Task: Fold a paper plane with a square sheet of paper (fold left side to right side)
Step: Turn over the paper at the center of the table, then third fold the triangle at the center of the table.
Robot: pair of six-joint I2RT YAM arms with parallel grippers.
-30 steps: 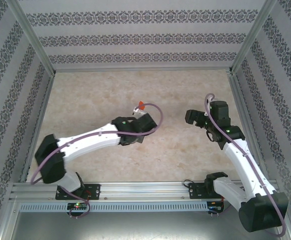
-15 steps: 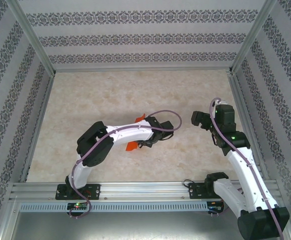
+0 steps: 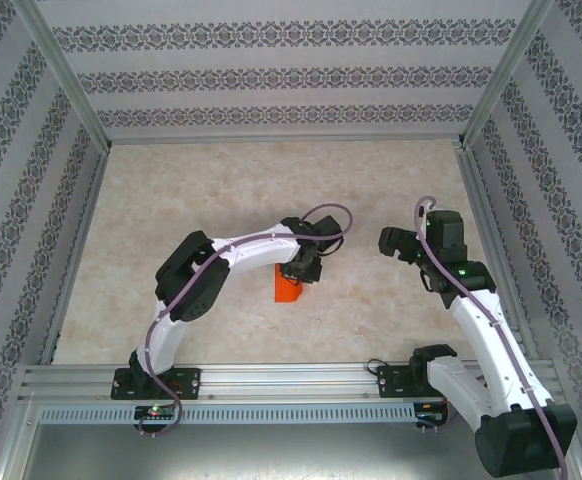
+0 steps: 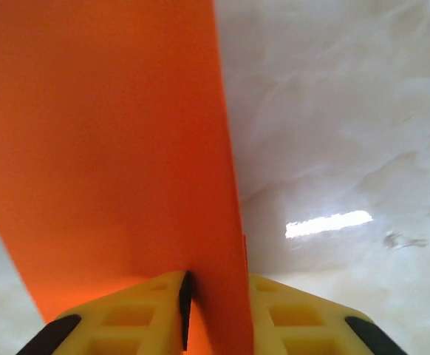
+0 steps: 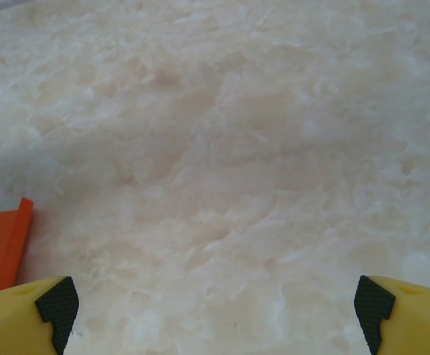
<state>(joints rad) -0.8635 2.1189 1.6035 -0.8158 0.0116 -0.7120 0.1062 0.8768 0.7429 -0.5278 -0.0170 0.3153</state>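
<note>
The paper [image 4: 111,148] is plain bright orange on the face my left wrist camera sees, one flat smooth colour. From above it reads as a short narrow strip, its long axis running from far to near, one end under my left gripper [image 3: 301,267] and the other reaching toward the near edge of the table [image 3: 191,190]. It sits about mid-table, a little nearer my bases than the back wall. In my left wrist view the strip runs straight away from my fingers up the frame, its right edge a clean line leaning slightly left. I cannot tell whether its free end touches the table.

My left yellow fingers are slightly parted and opening at the paper's near end, the sheet in the narrow gap between them.

My right gripper [image 3: 389,240] hangs to the right of the paper, apart from it. Its black pads [image 5: 56,303] stand spread wide with bare table between them, gripping nothing. A corner of the orange shows at the left edge of that wrist view.
</note>
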